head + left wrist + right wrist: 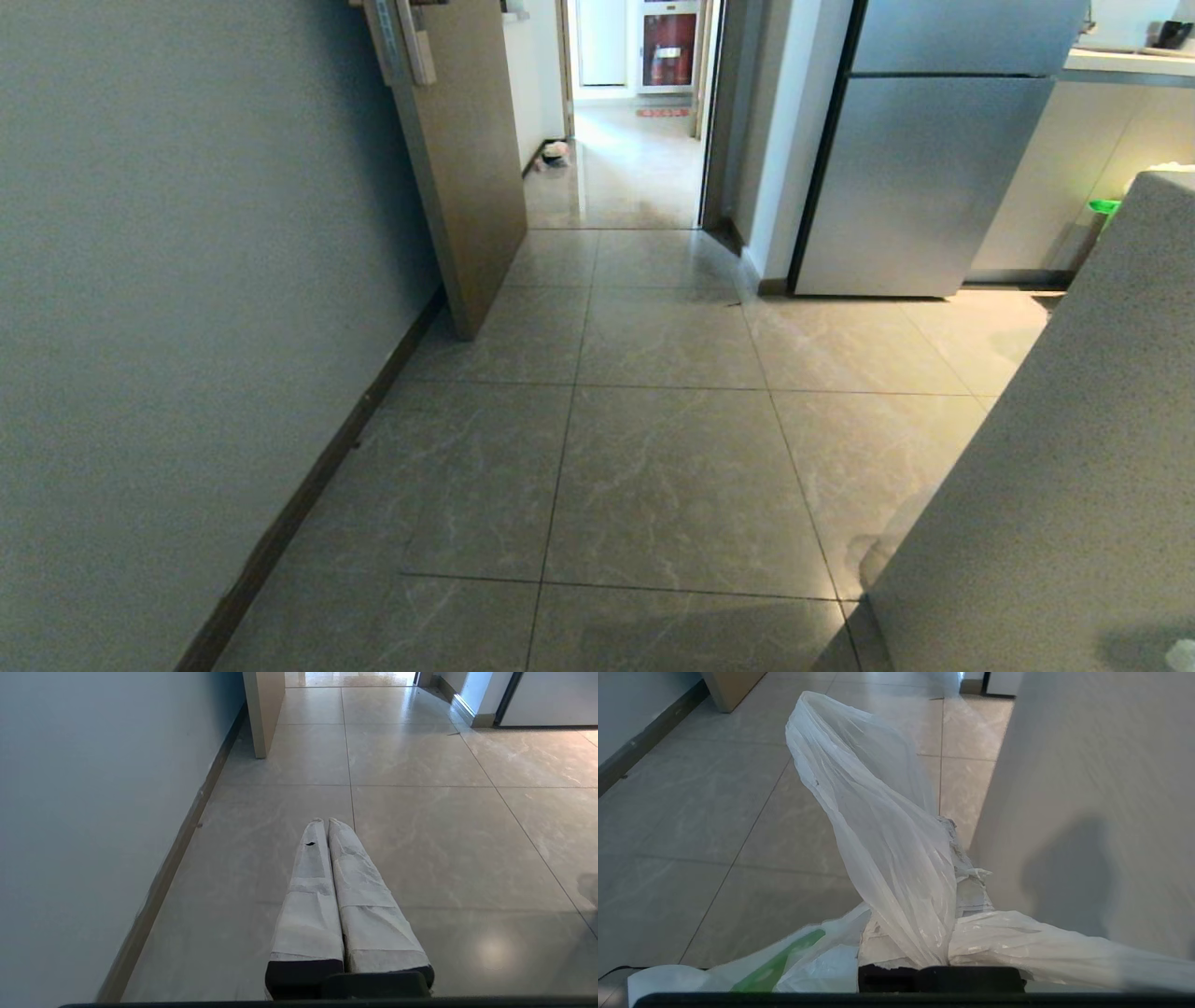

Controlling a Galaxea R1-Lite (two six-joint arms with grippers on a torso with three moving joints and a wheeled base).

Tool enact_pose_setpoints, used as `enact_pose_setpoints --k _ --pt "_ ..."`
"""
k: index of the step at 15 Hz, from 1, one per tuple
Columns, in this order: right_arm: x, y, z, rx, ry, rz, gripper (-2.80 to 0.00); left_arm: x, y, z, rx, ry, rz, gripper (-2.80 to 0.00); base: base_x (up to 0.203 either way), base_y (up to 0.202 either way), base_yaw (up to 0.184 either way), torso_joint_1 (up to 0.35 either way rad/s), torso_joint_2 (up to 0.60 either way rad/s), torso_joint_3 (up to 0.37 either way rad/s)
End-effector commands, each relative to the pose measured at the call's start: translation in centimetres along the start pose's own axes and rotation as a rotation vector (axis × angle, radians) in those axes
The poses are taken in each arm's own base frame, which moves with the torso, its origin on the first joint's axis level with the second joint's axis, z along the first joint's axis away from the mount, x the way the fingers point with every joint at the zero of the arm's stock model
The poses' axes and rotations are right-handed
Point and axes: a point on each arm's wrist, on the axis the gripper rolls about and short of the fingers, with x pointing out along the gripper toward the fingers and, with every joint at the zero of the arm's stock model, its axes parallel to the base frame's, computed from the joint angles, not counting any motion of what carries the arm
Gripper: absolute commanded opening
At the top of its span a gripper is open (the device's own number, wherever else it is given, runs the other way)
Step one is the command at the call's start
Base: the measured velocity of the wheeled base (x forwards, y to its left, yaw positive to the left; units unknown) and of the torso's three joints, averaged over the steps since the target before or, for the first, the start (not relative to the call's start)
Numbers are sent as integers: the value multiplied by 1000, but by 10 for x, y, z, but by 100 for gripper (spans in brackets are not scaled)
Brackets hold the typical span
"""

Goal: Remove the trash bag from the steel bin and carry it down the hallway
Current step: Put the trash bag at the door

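The thin, whitish, translucent plastic trash bag point(887, 858) with a green printed patch hangs bunched in the right gripper point(957, 868), whose paper-wrapped fingers point(971, 891) are clenched on its gathered handles; one loop stands up past the fingertips and another trails off sideways. Just to the right of the bag stands a pale speckled grey counter side point(1055, 448). Under it runs the hallway point(653, 448) of glossy grey-beige marble-look tiles. The left gripper point(325, 821) hangs low over those tiles, its white-wrapped fingers point(308, 896) pressed together on nothing. A plain white wall point(168, 280) with dark skirting lines the left; far ahead are an open brown door point(462, 168) and, to the right, a steel-grey refrigerator point(924, 159).
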Motion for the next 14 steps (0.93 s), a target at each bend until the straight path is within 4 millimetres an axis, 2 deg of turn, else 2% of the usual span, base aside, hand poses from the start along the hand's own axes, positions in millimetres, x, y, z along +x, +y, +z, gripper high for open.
enact_pose_setpoints --k 1,14 --pt "0 0 0 -1 2 1 -280 0 0 0 0 0 0 -280 194 0 -1 2 2 -1" --pt "0 0 0 2 2 1 -280 0 0 0 0 0 0 -280 190 0 1 3 2 4"
